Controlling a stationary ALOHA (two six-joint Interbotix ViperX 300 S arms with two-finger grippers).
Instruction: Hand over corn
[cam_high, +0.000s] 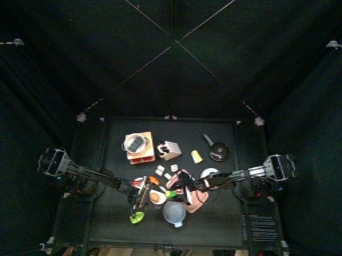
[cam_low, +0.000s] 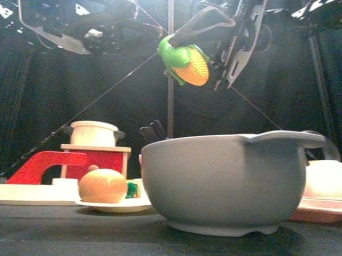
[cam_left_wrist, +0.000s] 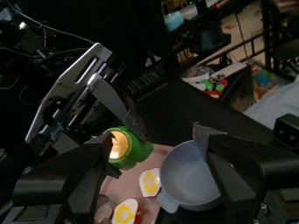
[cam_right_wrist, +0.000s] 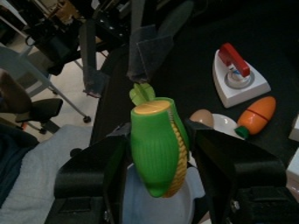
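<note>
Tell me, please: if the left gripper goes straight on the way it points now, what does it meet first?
Most likely the corn's green end, which lies between the open left gripper's jaws and is held by the right gripper. The grey bowl sits lower; depth is uncertain.

No legible txt, labels, brands, nos. or signs anywhere in any view except some large printed letters on the table; nothing on objs can be read.

Both arms are matte black. The right pincer (cam_right_wrist: 160, 179) has 2 broad, blocky black jaws; the left pincer (cam_left_wrist: 152, 171) has 2 angular ones. Thin black cables seemingly trail behind them.
</note>
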